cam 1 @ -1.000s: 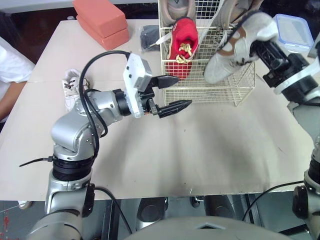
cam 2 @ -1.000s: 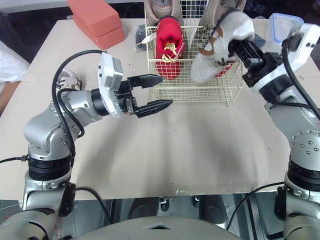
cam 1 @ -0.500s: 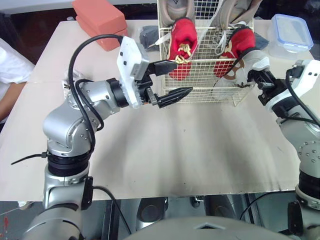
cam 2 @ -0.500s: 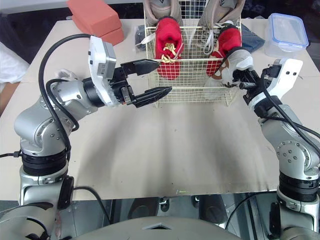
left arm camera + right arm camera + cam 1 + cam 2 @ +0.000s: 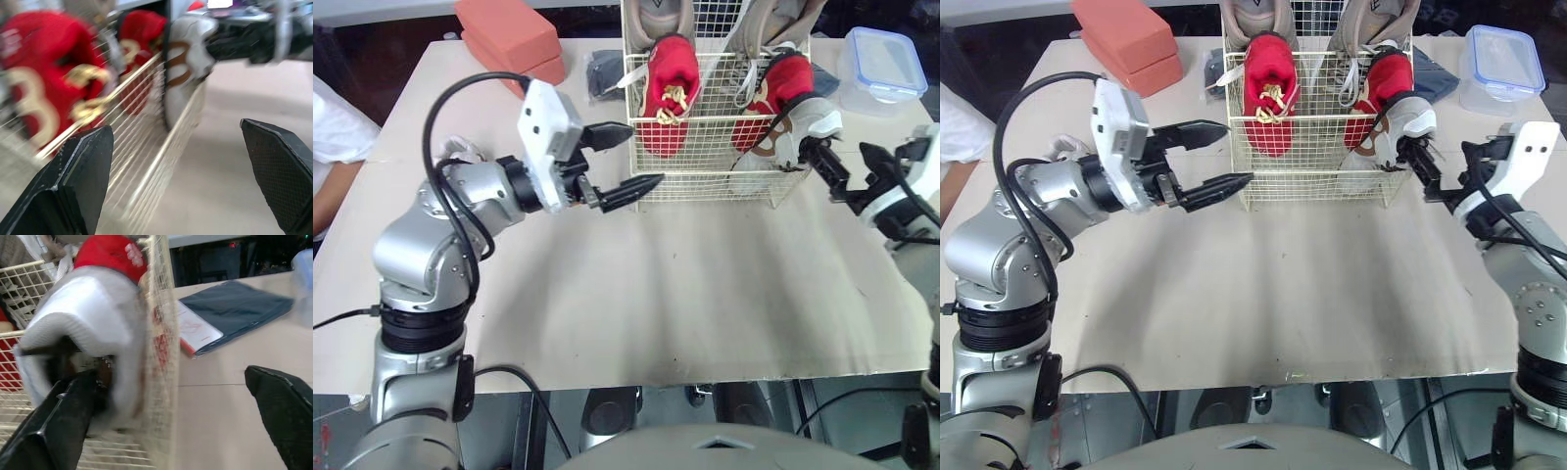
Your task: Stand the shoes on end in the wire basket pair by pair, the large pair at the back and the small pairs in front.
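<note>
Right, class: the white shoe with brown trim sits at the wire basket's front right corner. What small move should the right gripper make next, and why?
Probably draw the right gripper straight back from the cream wire basket. Its fingers are open, one tip at the mouth of the white shoe with brown trim, which leans in the corner unheld. Backing out gently should avoid tipping it.

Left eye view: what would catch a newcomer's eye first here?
Two bright red shoes stand on end in the wire basket at the table's far side. A white shoe stands at the basket's front right corner, with the open right gripper beside it; the open left gripper hovers before its left front.
</note>
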Action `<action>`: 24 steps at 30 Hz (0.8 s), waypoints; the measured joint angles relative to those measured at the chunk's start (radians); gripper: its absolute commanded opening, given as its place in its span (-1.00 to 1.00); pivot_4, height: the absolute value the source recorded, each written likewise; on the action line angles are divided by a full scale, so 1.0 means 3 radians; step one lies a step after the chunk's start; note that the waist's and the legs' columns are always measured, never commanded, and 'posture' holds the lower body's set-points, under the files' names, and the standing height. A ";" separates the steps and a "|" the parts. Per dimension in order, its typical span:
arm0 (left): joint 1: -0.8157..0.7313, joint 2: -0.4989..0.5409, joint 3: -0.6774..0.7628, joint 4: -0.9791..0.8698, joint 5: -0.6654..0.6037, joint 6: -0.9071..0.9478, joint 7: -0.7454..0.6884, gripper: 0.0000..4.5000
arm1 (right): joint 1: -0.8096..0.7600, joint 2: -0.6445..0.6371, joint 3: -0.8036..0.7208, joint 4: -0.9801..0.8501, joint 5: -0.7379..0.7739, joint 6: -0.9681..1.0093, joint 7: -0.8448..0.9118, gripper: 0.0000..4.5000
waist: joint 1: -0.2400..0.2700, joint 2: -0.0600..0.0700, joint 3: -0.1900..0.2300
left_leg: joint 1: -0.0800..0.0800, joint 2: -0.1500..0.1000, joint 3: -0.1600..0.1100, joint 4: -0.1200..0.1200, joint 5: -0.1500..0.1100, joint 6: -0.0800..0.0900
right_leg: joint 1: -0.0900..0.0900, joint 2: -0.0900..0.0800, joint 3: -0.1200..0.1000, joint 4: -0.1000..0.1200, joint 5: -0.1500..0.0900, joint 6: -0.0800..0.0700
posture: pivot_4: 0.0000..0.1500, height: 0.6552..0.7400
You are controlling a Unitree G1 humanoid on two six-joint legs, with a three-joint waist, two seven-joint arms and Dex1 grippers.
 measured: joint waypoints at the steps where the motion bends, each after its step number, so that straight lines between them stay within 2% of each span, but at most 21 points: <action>1: 0.0013 0.0028 0.0033 0.0031 0.0001 -0.0008 -0.0024 1.00 | 0.0034 -0.0057 -0.0052 -0.0017 0.0034 0.0023 0.0069 0.99 | 0.0000 0.0000 0.0000 | 0.0000 0.0000 0.0000 0.0000 -0.0002 0.0003 | 0.0000 0.0000 0.0000 0.0000 0.0000 0.0000 | 1.00 -0.27; 5: 0.0073 0.0120 0.0229 0.0218 -0.0008 -0.0041 -0.0088 1.00 | 0.0279 -0.0328 -0.0286 -0.0104 0.0201 0.0095 0.0475 0.99 | 0.0001 0.0000 0.0000 | 0.0001 0.0000 0.0000 -0.0002 -0.0007 0.0011 | 0.0000 -0.0001 0.0000 -0.0001 -0.0001 0.0001 | 1.00 -0.27; 9: 0.0052 0.0099 0.0435 0.0514 0.0027 -0.0108 0.0049 1.00 | 0.0533 -0.0489 -0.0244 -0.0349 0.0203 0.0034 0.0989 0.99 | -0.0002 0.0000 0.0000 | 0.0004 0.0001 0.0000 -0.0007 -0.0007 0.0013 | 0.0000 0.0001 0.0001 -0.0002 -0.0002 0.0004 | 1.00 -0.27; 15: -0.0018 0.0178 0.0711 0.1342 0.0333 -0.0242 0.0401 1.00 | 0.0715 -0.0286 0.0222 -0.0818 -0.0071 -0.0489 0.1688 0.99 | -0.0006 -0.0002 0.0001 | 0.0007 0.0003 0.0000 -0.0013 -0.0007 0.0012 | -0.0001 0.0002 0.0000 -0.0003 -0.0003 0.0004 | 1.00 -0.27; 20: -0.0078 0.0544 0.0888 0.2326 0.0706 -0.0491 0.0575 1.00 | 0.0791 -0.0227 0.0717 -0.0871 -0.0624 -0.1019 0.2174 0.99 | -0.0003 -0.0010 0.0001 | 0.0005 0.0002 0.0002 -0.0013 -0.0006 0.0011 | -0.0002 -0.0003 -0.0002 -0.0005 -0.0002 0.0004 | 1.00 -0.27; 24: -0.0264 0.0674 0.0921 0.2994 0.0804 -0.0586 0.0519 1.00 | 0.0750 -0.0152 0.0942 -0.0801 -0.0817 -0.1232 0.2359 0.99 | 0.0013 -0.0026 -0.0003 | 0.0002 0.0000 -0.0002 -0.0013 -0.0004 0.0007 | -0.0001 -0.0007 -0.0013 -0.0005 -0.0002 0.0004 | 1.00 -0.27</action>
